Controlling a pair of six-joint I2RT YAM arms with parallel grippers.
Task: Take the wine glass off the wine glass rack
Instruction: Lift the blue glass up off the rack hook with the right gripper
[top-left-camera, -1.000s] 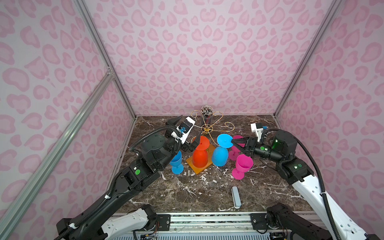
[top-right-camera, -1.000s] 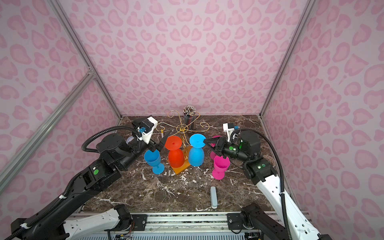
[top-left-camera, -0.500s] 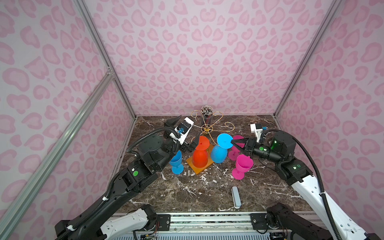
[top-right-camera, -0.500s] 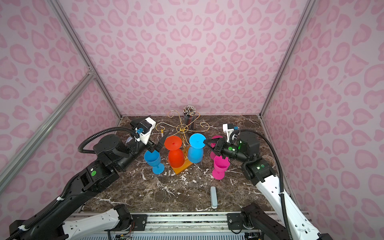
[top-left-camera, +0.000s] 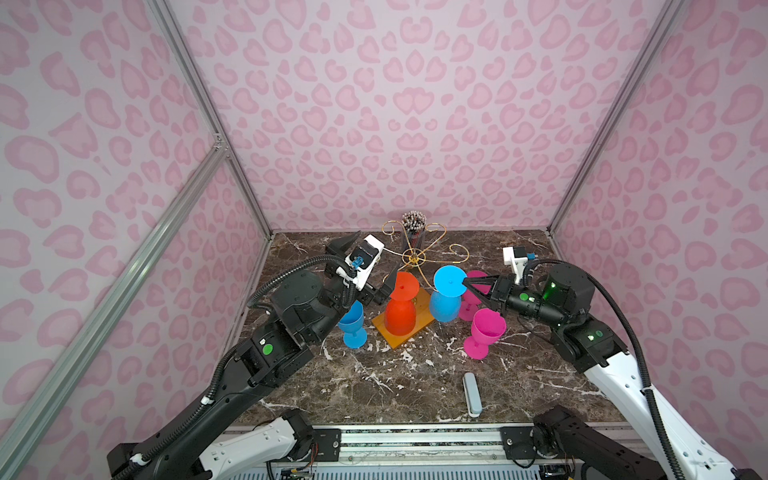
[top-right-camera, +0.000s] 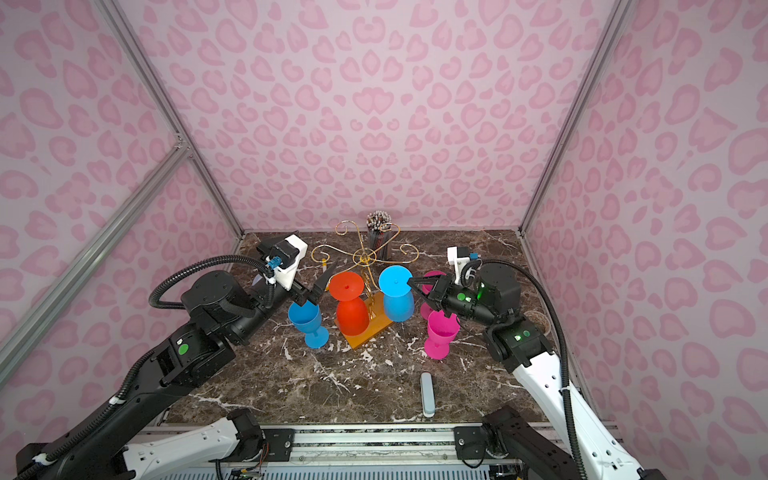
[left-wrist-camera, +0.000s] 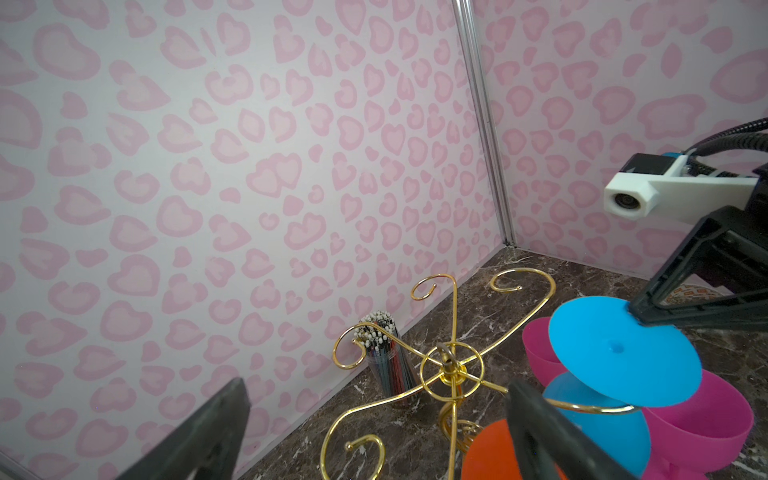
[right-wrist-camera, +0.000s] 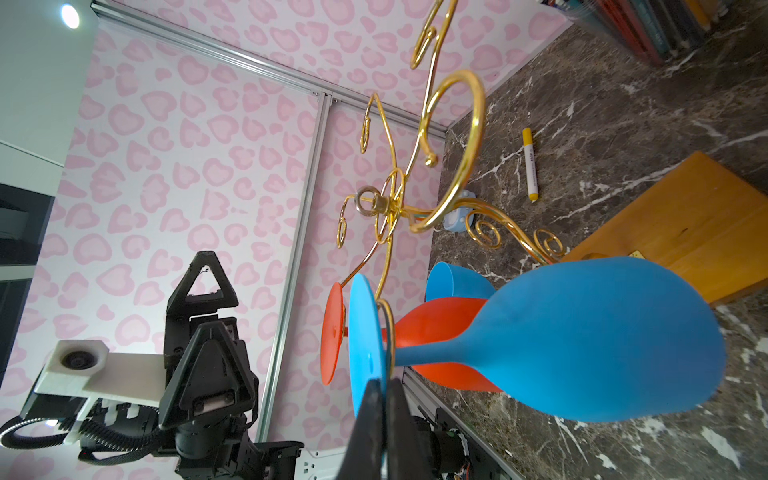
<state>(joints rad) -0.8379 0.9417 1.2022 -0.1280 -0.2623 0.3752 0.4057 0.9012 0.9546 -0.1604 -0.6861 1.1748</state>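
Marbled counter (top-left-camera: 374, 386) bears the wine glass rack (top-left-camera: 421, 303); right end effector (top-left-camera: 464, 283) pinches the foot of the blue wine glass (top-left-camera: 446, 306); left end effector (left-wrist-camera: 376, 383) gapes wide, orange glass (top-left-camera: 400, 316) beside it.

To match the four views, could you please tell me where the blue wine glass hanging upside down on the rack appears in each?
In a top view: blue wine glass, hanging right of the orange wine glass.
In a top view: likewise right of the orange wine glass.
Left wrist: its round foot, overlapping the pink wine glasses.
Right wrist: foreground, foot pinched by the right gripper.
Shared landmark: the wine glass rack's gold centre ring.
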